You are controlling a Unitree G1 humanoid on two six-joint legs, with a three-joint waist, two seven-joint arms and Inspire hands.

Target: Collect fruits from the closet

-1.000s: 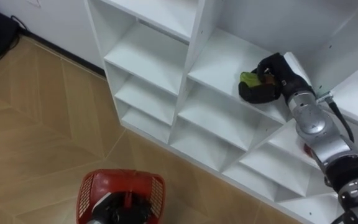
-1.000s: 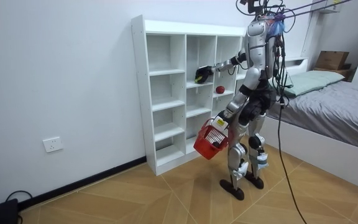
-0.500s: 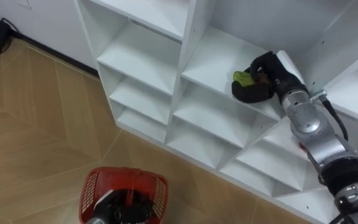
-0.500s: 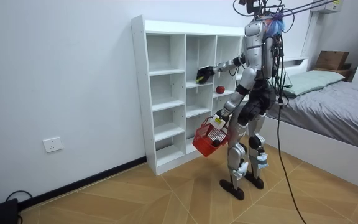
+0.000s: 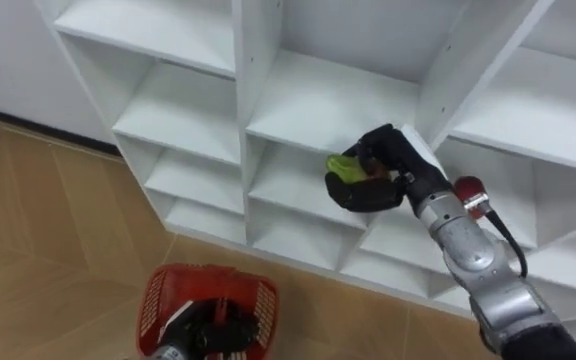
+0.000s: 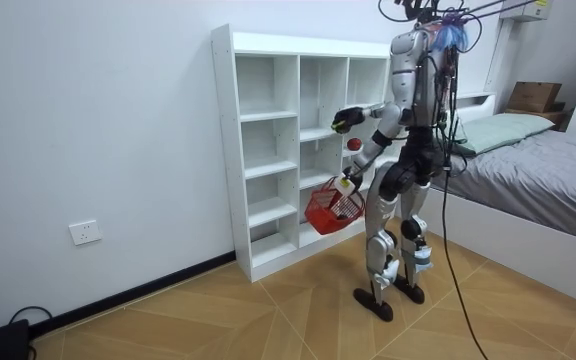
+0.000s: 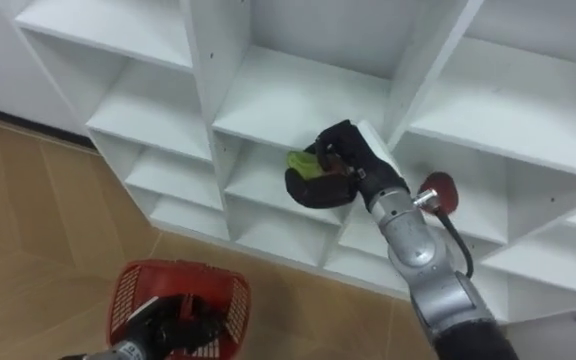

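My right hand [image 5: 373, 185] is out in front of the white closet [image 5: 328, 100], its fingers curled round a green fruit [image 5: 341, 165]. The same right hand [image 6: 342, 123] is level with the middle shelf in the room view. A red fruit [image 5: 469, 189] lies on a shelf just behind my right forearm. Low on my left hangs a red mesh basket [image 5: 208, 300], with my left hand [image 5: 206, 332] shut on its handle. The basket [image 6: 330, 209] sits below the fruit hand, close to the closet front.
The closet [image 6: 268, 150] stands against the wall, and its compartments hold nothing but the red fruit. Wooden floor [image 5: 38, 240] lies to my left. A bed [image 6: 538, 170] stands behind me on the room view's right.
My right hand has drawn back out of the shelf compartment with the green fruit in it. My left arm has lifted the basket higher, closer to the closet. My view has shifted.
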